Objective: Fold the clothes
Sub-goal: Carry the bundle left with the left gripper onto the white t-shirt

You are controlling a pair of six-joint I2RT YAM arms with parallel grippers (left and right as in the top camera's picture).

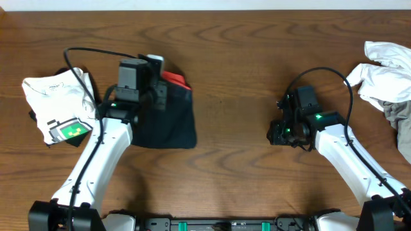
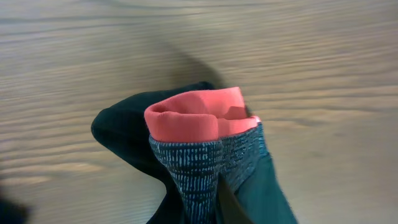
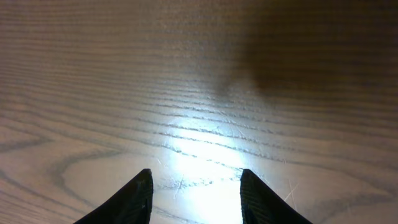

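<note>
Beside the white T-shirt (image 1: pixel 54 106), left tool (image 1: pixel 153 64) grips the trousers (image 1: pixel 176 119); right tool (image 3: pixel 196 173) gapes empty, crumpled laundry (image 1: pixel 385 77) beyond.

The bench (image 1: pixel 244 51) is lit evenly from above, warm and fairly bright, with only soft, short shadows beside the arms. Looking down past the right claw (image 3: pixel 196 202), a white glare burns out the wood grain between its dark fingers (image 3: pixel 134 199), and a broad dim shadow sits upper right. Close to the left wrist the trousers (image 2: pixel 193 118) are fairly sharp; the wood behind blurs, and the bottom-left corner goes dark.
</note>
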